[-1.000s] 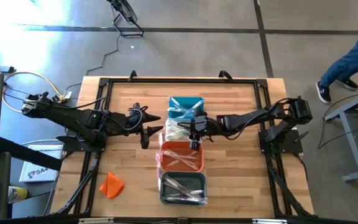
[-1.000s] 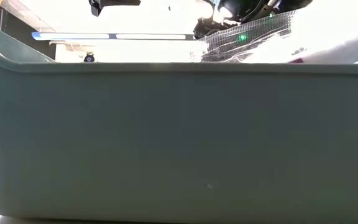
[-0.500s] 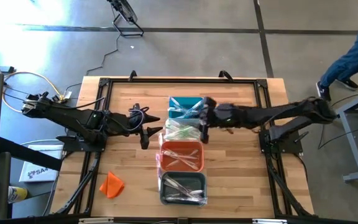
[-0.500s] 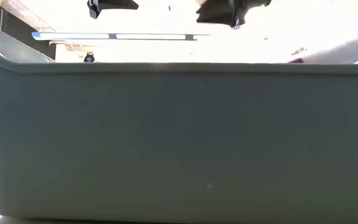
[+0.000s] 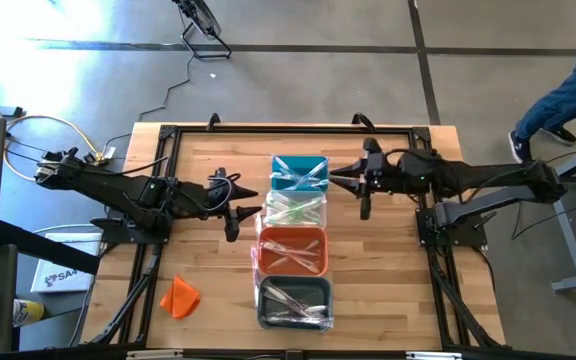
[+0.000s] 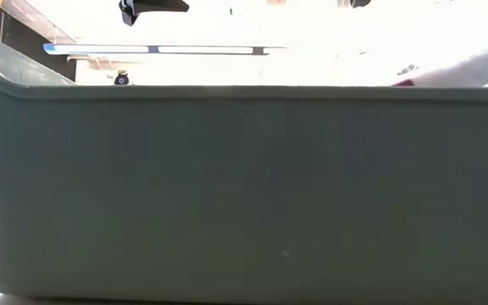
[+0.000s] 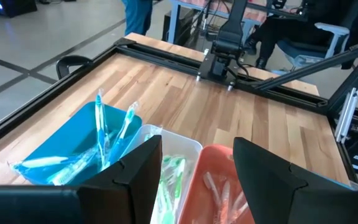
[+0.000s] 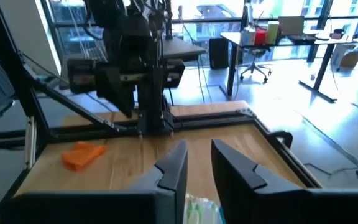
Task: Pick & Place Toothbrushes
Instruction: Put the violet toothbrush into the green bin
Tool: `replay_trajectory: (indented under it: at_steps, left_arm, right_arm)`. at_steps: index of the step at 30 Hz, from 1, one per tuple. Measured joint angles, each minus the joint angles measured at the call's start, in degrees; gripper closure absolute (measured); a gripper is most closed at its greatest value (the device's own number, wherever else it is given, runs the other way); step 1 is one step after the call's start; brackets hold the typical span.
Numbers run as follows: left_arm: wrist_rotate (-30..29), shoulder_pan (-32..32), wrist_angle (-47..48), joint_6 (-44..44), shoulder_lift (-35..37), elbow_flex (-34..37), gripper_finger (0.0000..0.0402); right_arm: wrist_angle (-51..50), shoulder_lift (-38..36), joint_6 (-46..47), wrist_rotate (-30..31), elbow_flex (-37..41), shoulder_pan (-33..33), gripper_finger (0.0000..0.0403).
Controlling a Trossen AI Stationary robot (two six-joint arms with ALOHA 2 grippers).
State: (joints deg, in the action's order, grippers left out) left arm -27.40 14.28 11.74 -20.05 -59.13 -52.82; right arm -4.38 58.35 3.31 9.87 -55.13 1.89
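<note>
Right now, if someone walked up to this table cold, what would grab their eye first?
Probably the row of four bins down the table's middle: teal bin, clear bin, orange bin and grey bin, all holding toothbrushes. The left gripper and right gripper flank the row. An orange lump lies apart near the table's front left corner.
</note>
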Motion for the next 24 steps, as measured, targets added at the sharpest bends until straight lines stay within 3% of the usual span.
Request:
replay_trajectory:
  at_steps: [7, 14, 24]
  left_arm:
    - [0.0, 0.0, 0.0, 0.0, 0.0, 0.0, 0.0206]
    - [2.5, 0.0, -0.3, 0.0, 0.0, 0.0, 0.0206]
    - [0.6, 0.0, -7.7, -5.3, 0.0, 0.0, 0.0206]
  right_arm:
    - [-3.6, -2.4, 0.1, -3.0, 0.0, 0.0, 0.0394]
    - [-4.8, -2.4, 0.1, -4.3, 0.0, 0.0, 0.0398]
    - [-5.8, -2.4, -2.1, -4.0, 0.0, 0.0, 0.04]
